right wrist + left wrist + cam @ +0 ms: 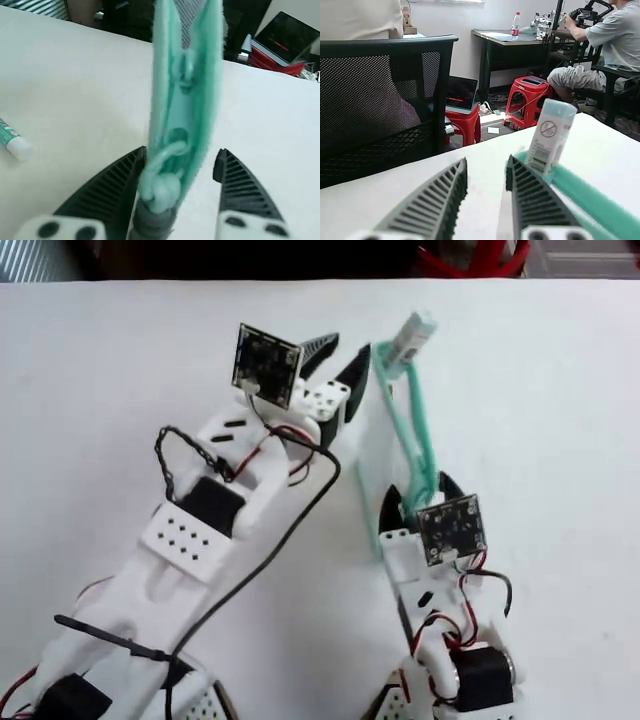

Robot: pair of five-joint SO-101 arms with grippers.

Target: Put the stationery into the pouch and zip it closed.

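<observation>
Packing looks unfinished on the white desk (120, 360): a white stick (551, 132) juts from the far end of the green pouch (405, 430), whose zip lies open, and a white tube (12, 142) rests on the desk off to one side. The left end effector (487, 162), fingers apart and empty, sits just beside that far end, while the right end effector (182, 152) straddles the near end at the zip cord (162, 187), fingers apart and not closed on it. The next move likely calls for seating the stick fully and bringing in the tube before the cord is gripped and drawn along the zip.
</observation>
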